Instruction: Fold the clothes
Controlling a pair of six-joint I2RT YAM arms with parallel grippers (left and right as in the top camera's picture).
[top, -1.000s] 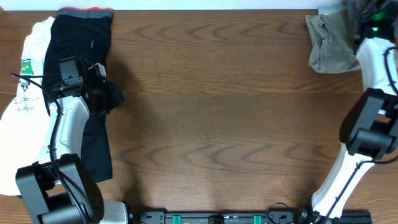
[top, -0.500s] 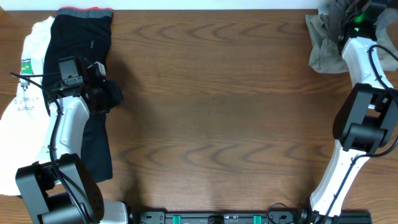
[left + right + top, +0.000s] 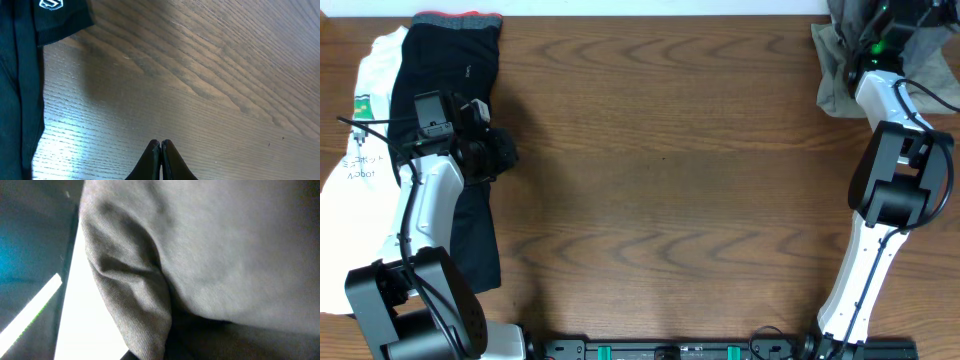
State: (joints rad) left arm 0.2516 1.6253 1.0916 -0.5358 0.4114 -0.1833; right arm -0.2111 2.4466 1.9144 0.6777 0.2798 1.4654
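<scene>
At the far right corner of the dark brown wood-grain table [image 3: 670,180], a crumpled khaki-grey garment [image 3: 838,80] of woven cloth lies in a loose heap that runs off the top edge of the overhead view. The white right arm [image 3: 885,150] stretches up from the near edge to this heap, and the right gripper [image 3: 882,15] sits over or in the cloth. From the right wrist, the khaki-grey garment [image 3: 225,245] fills most of the view, with one thick fold hanging down the middle. The fingers are not clear there, but that gripper is clenched.

Along the left side, a long black garment [image 3: 450,70] with a red and grey waistband at its far end lies stretched out flat. It overlaps a white garment [image 3: 360,150] with green and black printing, which lies beside it towards the table's left edge. The left gripper [image 3: 498,152] sits at the right edge of the black garment. From the left wrist its fingertips [image 3: 161,147] are pressed together with nothing between them, over bare wood, and the black garment [image 3: 20,75] lies just to their left.
</scene>
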